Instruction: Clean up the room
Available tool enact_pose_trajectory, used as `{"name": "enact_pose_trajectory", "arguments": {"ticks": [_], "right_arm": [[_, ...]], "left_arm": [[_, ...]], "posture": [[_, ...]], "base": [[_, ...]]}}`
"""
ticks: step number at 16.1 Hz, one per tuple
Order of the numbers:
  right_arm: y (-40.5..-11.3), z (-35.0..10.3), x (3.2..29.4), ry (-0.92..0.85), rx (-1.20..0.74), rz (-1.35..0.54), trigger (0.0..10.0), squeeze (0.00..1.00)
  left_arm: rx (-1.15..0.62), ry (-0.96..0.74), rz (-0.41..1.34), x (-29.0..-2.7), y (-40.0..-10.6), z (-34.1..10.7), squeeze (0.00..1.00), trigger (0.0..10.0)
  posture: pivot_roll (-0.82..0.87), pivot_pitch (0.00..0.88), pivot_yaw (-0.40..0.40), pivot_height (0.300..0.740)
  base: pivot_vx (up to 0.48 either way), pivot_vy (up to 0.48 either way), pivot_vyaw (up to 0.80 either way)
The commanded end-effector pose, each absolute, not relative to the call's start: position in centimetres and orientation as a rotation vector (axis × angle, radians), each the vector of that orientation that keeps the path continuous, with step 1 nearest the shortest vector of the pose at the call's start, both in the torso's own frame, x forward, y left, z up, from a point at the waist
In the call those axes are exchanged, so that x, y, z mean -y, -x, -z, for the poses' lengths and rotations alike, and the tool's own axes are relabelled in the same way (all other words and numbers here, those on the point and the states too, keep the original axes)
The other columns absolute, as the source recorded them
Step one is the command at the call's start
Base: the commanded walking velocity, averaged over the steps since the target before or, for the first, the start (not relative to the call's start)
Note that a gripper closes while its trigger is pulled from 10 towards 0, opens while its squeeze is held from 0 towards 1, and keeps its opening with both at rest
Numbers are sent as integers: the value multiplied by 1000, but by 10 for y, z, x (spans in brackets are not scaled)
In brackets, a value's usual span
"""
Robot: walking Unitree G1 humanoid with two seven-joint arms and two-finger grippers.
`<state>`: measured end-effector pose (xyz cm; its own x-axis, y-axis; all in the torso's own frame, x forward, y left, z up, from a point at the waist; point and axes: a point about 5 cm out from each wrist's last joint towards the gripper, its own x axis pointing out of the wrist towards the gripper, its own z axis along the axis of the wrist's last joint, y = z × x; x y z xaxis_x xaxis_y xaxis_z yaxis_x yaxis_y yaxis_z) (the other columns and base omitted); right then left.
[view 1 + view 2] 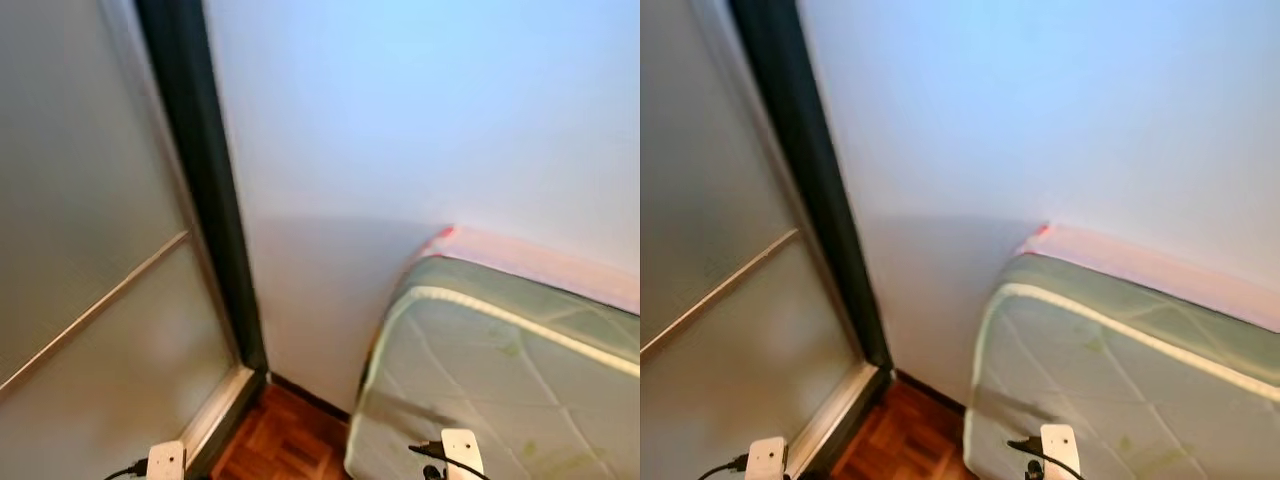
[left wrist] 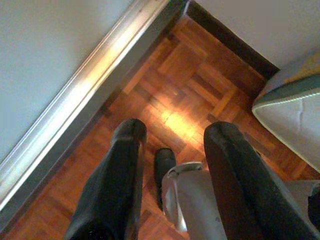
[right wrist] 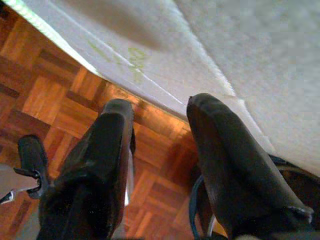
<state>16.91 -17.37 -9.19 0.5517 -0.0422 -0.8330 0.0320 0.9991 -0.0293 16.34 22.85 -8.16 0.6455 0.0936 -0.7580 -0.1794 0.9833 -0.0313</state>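
A big pale wall [image 1: 420, 130] fills most of the head views. On the robot's left stands a frosted sliding door [image 1: 80, 250] with a dark frame [image 1: 205, 190] and a thin bar across the glass. The door's shiny track [image 2: 75, 95] runs along the brown wood floor [image 2: 185, 90].

On the robot's right is a mattress [image 1: 500, 370]. It is light green and white with stitched lines. Its long side runs away to the right along the wall, and its rounded corner points toward the door. A pink edge [image 1: 540, 260] shows behind it, against the wall.

The mattress sits just beside the right gripper [image 3: 160, 125]. In the right wrist view, the mattress side passes right past the two black fingers [image 3: 225, 165], over the wood floor. The fingers are spread apart with a wide gap, and they hold nothing.

The left gripper [image 2: 175, 145] hangs over the floor between the door track and the mattress corner. Its fingers are also spread apart and hold nothing. Below them is the robot's grey foot [image 2: 190, 200] with a black tip.
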Motion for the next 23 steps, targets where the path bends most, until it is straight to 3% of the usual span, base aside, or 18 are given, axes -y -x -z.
{"name": "enact_pose_trajectory", "arguments": {"ticks": [1,3,23], "right_arm": [[-158,93,203,-128,-991,115,10000,0],[-157,93,203,-128,-995,116,10000,0],[-143,96,216,-125,-1031,140,10000,0]], "left_arm": [[-972,40,-8,-198,-167,89,0,10000],[-978,36,-2,-197,-167,89,0,10000],[-966,30,3,-199,-168,88,0,10000]], "posture": [[-56,10,3,740],[-55,11,1,740],[-53,6,7,740]], "base": [[0,0,-781],[0,411,-781],[0,0,-780]]}}
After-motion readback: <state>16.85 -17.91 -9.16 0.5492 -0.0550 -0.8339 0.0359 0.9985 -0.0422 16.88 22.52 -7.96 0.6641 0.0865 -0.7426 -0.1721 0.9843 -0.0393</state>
